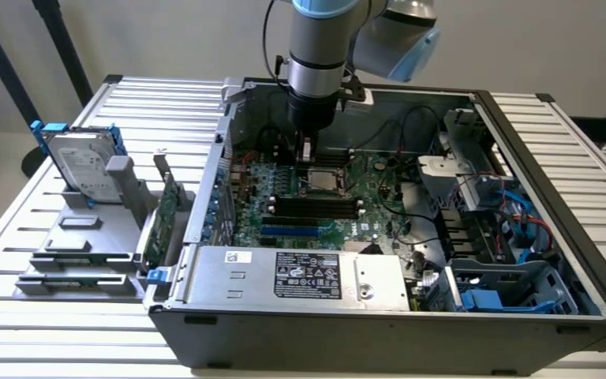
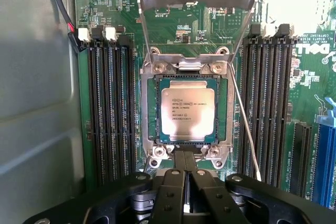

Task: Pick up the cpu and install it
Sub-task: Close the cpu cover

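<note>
The cpu [image 2: 187,112] lies flat in its socket [image 2: 149,108] on the board [image 2: 178,30], label up, edges square to the frame; the load plate [image 2: 197,1] stands open beyond it and the thin lever [image 2: 244,124] runs alongside, unlatched, so nothing clamps the chip; the gripper [image 2: 185,157] hangs just beside the socket's rim, its fingers pinched fully together with nothing visible between them

Risks, as I judge them: an unclamped chip can be knocked askew by any brush from those closed fingers, and a skewed chip pressed down would bend the contacts under it; the fingers sit close to the frame and lever, so a small sideways drift could snag the wire or tip the plate onto the chip; the memory slots [image 2: 107,108] flank the socket tightly, leaving little margin; loose cables [image 1: 413,118] inside the case [image 1: 387,332] lie near the arm

The case rests open-side up on a slatted metal table [image 1: 555,134]; a silver box [image 1: 293,276] fills its near edge; on the exterior view's left a hard drive [image 1: 76,166] stands in a grey rack, well apart; behind is a plain pale wall with dark poles at far left
</note>
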`<action>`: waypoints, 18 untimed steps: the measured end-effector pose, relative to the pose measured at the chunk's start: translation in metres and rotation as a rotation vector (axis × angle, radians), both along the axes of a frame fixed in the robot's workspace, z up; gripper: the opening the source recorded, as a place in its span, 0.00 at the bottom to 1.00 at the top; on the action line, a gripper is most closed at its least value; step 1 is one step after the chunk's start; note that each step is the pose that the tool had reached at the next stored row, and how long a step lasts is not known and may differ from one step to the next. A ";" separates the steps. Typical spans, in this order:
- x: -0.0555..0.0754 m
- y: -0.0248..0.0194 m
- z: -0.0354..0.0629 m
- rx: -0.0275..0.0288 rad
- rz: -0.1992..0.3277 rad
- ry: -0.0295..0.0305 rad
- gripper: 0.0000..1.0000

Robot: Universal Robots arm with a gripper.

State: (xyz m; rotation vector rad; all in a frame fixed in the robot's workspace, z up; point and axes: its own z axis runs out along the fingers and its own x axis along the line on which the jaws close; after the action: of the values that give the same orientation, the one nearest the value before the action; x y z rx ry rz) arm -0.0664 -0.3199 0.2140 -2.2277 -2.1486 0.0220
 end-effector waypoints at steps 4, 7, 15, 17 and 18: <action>0.000 0.0000 0.0000 0.0000 0.000 0.0000 0.11; 0.000 0.0000 0.0000 0.0000 0.000 0.0000 0.11; 0.008 -0.0002 0.0004 0.0005 0.000 0.0001 0.11; 0.017 -0.0009 0.0014 0.0015 0.000 0.0004 0.11; 0.022 -0.0012 0.0028 0.0021 0.000 0.0007 0.11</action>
State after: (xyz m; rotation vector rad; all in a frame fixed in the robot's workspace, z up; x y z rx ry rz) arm -0.0449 -0.3211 0.2168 -2.2261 -2.1474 0.0205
